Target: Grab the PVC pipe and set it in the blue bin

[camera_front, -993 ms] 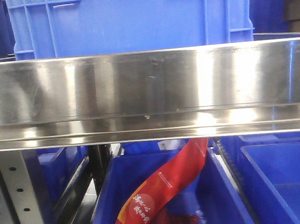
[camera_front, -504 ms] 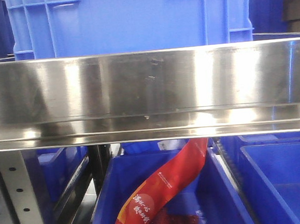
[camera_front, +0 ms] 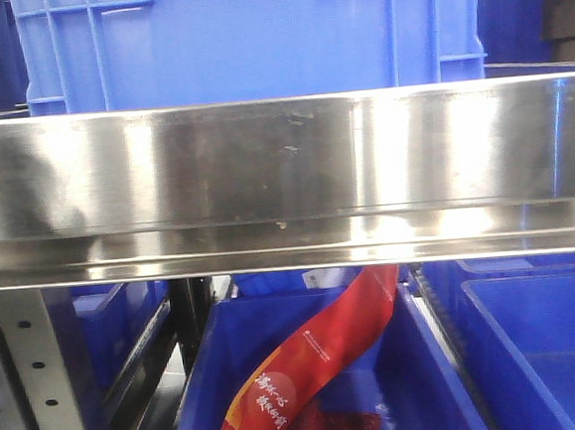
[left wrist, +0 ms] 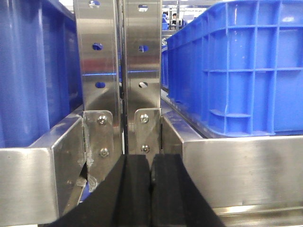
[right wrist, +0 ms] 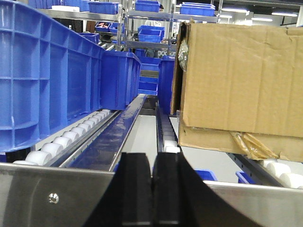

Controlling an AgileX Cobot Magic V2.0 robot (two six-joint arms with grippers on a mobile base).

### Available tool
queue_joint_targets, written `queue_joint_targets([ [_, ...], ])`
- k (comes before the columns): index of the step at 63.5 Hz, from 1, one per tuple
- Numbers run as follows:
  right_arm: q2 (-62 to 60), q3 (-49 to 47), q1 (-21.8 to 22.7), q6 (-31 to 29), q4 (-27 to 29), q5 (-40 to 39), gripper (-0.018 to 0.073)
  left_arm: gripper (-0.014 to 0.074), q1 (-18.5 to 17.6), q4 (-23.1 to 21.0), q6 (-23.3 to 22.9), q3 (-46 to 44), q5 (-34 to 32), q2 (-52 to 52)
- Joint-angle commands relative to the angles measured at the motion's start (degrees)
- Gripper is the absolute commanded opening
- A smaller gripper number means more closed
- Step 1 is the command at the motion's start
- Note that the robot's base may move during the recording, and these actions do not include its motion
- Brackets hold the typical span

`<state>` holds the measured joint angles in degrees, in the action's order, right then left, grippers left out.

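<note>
The PVC pipe is out of view in every frame. A large blue bin (camera_front: 244,39) stands on the steel shelf rail (camera_front: 284,175) in the front view; it also shows in the left wrist view (left wrist: 236,66). My left gripper (left wrist: 151,163) is shut and empty, in front of the steel upright posts (left wrist: 118,71). My right gripper (right wrist: 152,163) is shut and empty, in front of the shelf's steel front rail (right wrist: 57,194), facing down a roller lane. Neither gripper shows in the front view.
Below the rail, a lower blue bin (camera_front: 440,382) holds a red packet (camera_front: 309,363); another blue bin (camera_front: 548,354) is at the right. In the right wrist view a cardboard box (right wrist: 241,80) sits right, blue bins (right wrist: 47,75) left on white rollers (right wrist: 71,135).
None of the things has moved; only the dark reflections on the steel rail shift slightly.
</note>
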<state>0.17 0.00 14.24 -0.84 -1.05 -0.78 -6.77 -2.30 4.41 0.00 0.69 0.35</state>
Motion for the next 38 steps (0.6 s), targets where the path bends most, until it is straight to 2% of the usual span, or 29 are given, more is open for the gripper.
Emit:
queue_joint_targets([
  [1, -0.2, 0.0, 0.3, -0.2, 0.3, -1.2, -0.0163, -0.0111, 0.2, 0.4, -0.1, 0.0, -1.3, -0.3],
  [10, -0.2, 0.0, 0.3, -0.2, 0.3, -1.2, -0.0163, -0.0111, 0.9, 0.4, -0.1, 0.0, -1.5, -0.3],
  [24, -0.2, 0.0, 0.3, -0.2, 0.3, -1.2, -0.0163, -0.0111, 4.9, 0.4, -0.1, 0.0, -1.7, -0.3],
  [38, -0.2, 0.0, 0.3, -0.2, 0.3, -1.2, -0.0163, -0.0111, 5.1, 0.4, -0.1, 0.0, -1.7, -0.3],
])
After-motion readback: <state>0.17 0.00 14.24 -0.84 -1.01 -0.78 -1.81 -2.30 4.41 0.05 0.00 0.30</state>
